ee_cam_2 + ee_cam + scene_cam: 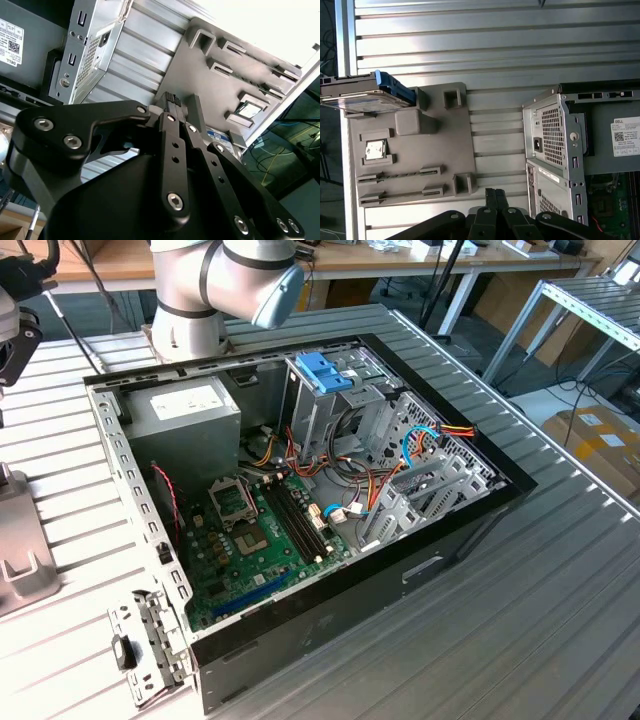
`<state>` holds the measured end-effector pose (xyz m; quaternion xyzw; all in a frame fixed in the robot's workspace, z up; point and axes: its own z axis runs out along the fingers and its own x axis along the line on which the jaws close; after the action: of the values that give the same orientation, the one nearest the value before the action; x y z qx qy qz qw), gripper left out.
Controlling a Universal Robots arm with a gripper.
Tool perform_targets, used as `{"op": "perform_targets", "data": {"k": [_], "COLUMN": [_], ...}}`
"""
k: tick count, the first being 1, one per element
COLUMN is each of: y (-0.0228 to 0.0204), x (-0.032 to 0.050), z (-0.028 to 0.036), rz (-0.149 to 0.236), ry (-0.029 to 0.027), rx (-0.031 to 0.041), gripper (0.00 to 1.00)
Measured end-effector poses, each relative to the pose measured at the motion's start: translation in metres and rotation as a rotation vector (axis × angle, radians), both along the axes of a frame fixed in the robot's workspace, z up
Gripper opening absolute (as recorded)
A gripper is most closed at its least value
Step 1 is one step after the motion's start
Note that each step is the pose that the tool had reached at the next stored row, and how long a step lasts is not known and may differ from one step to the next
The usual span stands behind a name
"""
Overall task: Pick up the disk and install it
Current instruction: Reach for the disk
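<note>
Disk sits at one end of the grey holder plate on the tabletop. The gripper, pressed together and empty, hovers apart from the disk.

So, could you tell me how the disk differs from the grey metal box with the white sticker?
The disk rests outside the computer case, at a corner of the grey fixture plate; the grey metal box sits inside it. The disk is slim with a blue rail; the box is far bulkier, with no blue. Both are rectangular metal bodies.
</note>
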<state>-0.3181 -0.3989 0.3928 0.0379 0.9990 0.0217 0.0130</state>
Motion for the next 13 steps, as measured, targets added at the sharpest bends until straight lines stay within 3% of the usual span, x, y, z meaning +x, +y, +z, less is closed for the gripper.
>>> {"op": "perform_targets", "data": {"k": [13], "y": [0.0], "x": [-0.007], "z": [0.0], "rz": [0.0], "ry": [0.0], "rx": [0.0], "gripper": [0.11]}}
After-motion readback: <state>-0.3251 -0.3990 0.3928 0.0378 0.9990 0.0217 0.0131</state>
